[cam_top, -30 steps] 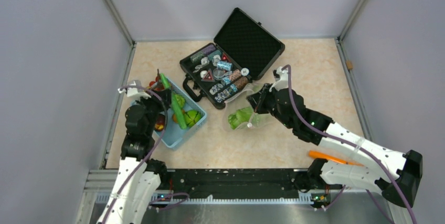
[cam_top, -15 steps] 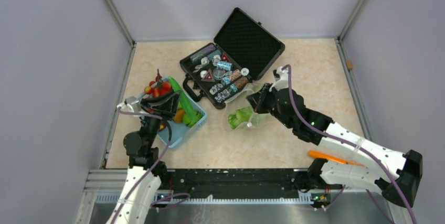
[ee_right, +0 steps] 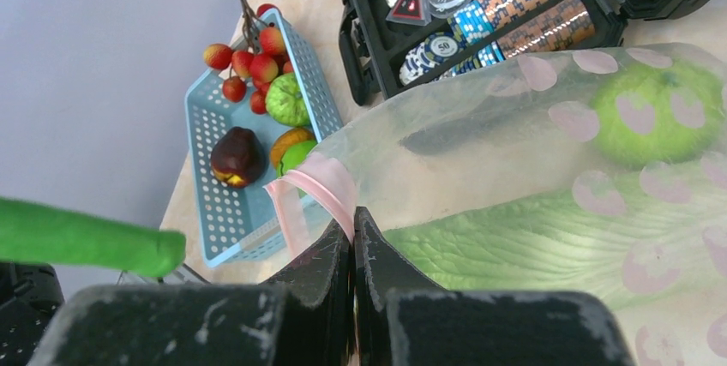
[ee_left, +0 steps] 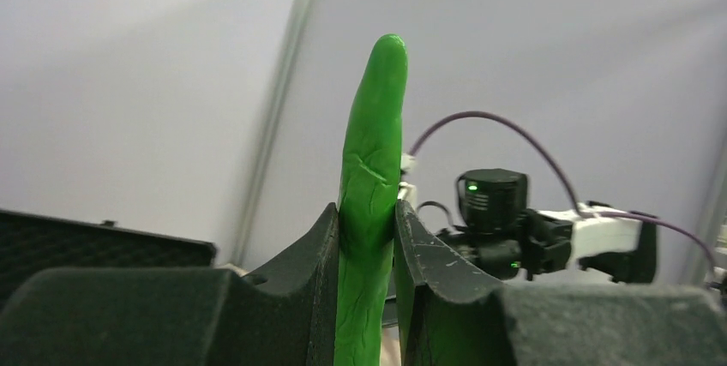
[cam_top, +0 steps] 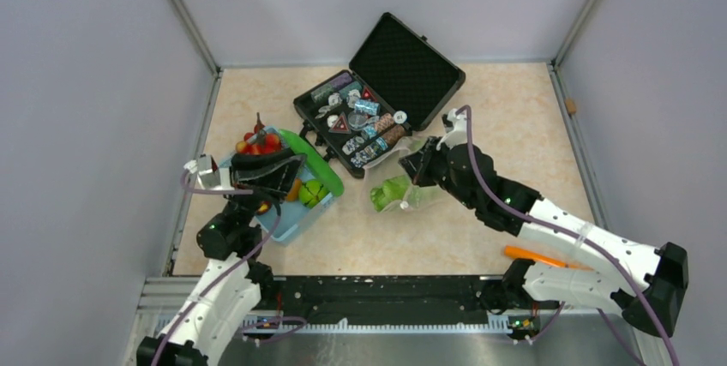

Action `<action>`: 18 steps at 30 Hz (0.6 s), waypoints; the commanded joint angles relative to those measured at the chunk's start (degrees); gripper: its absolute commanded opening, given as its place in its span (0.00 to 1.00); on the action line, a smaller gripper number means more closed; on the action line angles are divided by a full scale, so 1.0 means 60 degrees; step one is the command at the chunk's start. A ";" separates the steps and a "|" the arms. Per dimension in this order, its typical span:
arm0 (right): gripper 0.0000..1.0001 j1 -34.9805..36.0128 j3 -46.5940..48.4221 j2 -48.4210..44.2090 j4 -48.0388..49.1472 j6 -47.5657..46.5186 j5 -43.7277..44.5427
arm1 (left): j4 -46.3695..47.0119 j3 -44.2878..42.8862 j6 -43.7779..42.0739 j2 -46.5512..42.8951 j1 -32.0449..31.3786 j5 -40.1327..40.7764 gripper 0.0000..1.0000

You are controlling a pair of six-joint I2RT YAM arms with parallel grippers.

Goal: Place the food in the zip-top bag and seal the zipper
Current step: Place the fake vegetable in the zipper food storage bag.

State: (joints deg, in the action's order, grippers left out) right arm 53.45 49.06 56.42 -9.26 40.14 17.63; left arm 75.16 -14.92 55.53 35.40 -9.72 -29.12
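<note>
We see left gripper (ee_left: 367, 227) clamped narrow on long green toy cucumber (ee_left: 374, 117), lower left of top view, by light blue plastic basket (cam_top: 288, 223). We judge it light, stiff, slick: grip mid-body. Further out, right gripper (ee_right: 353, 227) pinches pink zipper strip (ee_right: 319, 179) of clear crinkly zip-top bag (ee_right: 514, 143), frame centre; floppy film, hold the strip.
</note>
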 commanded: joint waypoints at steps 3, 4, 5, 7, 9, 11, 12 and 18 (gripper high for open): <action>0.00 -0.0064 0.0606 0.0470 0.0732 0.0108 -0.0860 | 0.0427 -0.0935 -0.1192 0.0641 -0.2470 0.0137 0.00; 0.00 -0.0063 0.0735 0.0561 0.0737 0.0107 -0.1005 | 0.0012 -0.1049 -0.1785 0.0761 -0.2940 0.0148 0.00; 0.00 -0.0065 0.0846 0.0642 0.0721 0.0111 -0.1169 | -0.0144 -0.1138 -0.2218 0.0940 -0.3290 0.0210 0.00; 0.00 -0.0071 0.0999 0.0727 0.0693 0.0118 -0.1292 | 0.0083 -0.1210 -0.2598 0.1265 -0.3855 0.0758 0.00; 0.00 -0.0065 0.1008 0.0702 0.0791 0.0180 -0.1456 | 0.0629 -0.1304 -0.2788 0.2011 -0.4381 0.1262 0.00; 0.00 -0.0066 0.1012 0.0638 0.0908 0.0272 -0.1647 | 0.0809 -0.1623 -0.3267 0.2662 -0.4791 0.1057 0.00; 0.00 -0.0069 0.1053 0.0587 0.0918 0.0281 -0.1731 | 0.0786 -0.1774 -0.3502 0.2881 -0.4994 0.1029 0.00; 0.00 -0.0065 0.1200 0.0217 0.0765 0.0339 -0.1916 | -0.0031 -0.2236 -0.5495 0.3506 -0.5451 0.1433 0.00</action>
State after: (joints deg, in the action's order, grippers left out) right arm 53.45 52.51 60.82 -7.92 41.17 8.14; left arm 75.37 -24.53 32.23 55.77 -41.45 -22.61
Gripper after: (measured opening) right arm 0.003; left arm 0.272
